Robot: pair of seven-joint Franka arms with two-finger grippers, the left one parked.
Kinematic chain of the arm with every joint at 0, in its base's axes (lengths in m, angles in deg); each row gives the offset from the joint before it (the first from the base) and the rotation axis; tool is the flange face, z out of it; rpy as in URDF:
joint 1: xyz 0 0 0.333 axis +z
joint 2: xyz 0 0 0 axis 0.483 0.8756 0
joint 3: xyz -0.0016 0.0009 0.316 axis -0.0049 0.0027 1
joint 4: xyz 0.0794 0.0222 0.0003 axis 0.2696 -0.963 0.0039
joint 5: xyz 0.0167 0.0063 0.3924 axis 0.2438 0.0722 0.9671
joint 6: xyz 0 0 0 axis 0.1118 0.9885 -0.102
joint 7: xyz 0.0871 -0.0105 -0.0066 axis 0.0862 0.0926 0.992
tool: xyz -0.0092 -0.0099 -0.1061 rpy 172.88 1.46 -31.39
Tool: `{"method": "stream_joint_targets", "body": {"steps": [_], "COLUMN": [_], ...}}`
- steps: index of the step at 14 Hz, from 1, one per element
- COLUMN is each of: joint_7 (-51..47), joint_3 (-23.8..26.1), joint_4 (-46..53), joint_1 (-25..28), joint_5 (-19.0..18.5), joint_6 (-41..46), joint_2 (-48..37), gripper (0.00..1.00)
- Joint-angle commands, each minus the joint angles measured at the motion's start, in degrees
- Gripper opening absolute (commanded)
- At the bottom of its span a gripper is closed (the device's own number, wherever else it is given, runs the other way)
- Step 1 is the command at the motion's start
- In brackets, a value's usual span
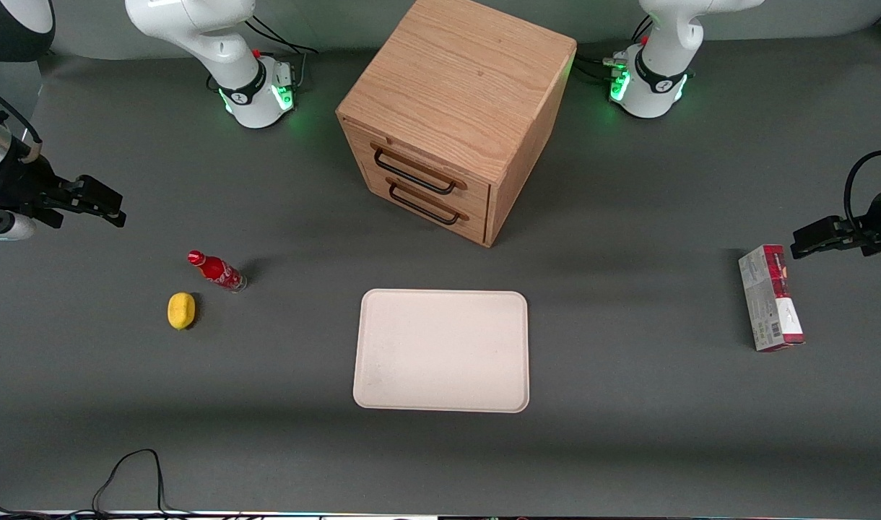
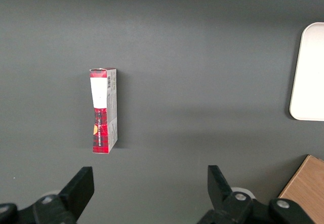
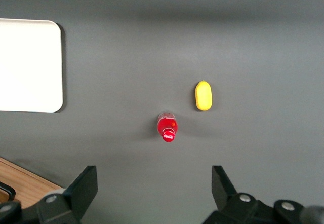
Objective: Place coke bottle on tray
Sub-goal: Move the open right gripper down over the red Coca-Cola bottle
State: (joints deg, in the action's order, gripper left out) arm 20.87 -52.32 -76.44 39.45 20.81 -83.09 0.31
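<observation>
In the front view, the coke bottle (image 1: 217, 270) is seen standing on the grey table (image 1: 628, 433), well apart from the tray (image 1: 442, 351), toward the working arm's end. A yellow lemon (image 1: 181, 310) lies just beside the bottle, nearer the camera. The gripper (image 1: 101, 202) is held above the table, away from the bottle, fingers spread and holding nothing. A wooden drawer cabinet (image 1: 455, 115) stands farther from the camera than the tray.

In the right wrist view, the bottle (image 3: 167, 126) is seen from above, upright, with the lemon (image 3: 203, 95) close by and the tray (image 3: 30, 67) apart. The spread fingers (image 3: 83, 188) are empty.

In the left wrist view, a red-and-white carton (image 2: 104, 110) is seen.
</observation>
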Motion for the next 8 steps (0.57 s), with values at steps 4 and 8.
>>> {"method": "stream_joint_targets", "body": {"steps": [4, 8], "joint_7": [0.86, 2.0], "joint_3": [0.76, 0.15], "joint_4": [-1.75, -19.02], "joint_1": [-1.6, -2.04], "joint_5": [2.39, 2.57], "joint_6": [1.27, -11.95], "joint_2": [1.41, -0.6], "gripper": [1.0, 1.0]}}
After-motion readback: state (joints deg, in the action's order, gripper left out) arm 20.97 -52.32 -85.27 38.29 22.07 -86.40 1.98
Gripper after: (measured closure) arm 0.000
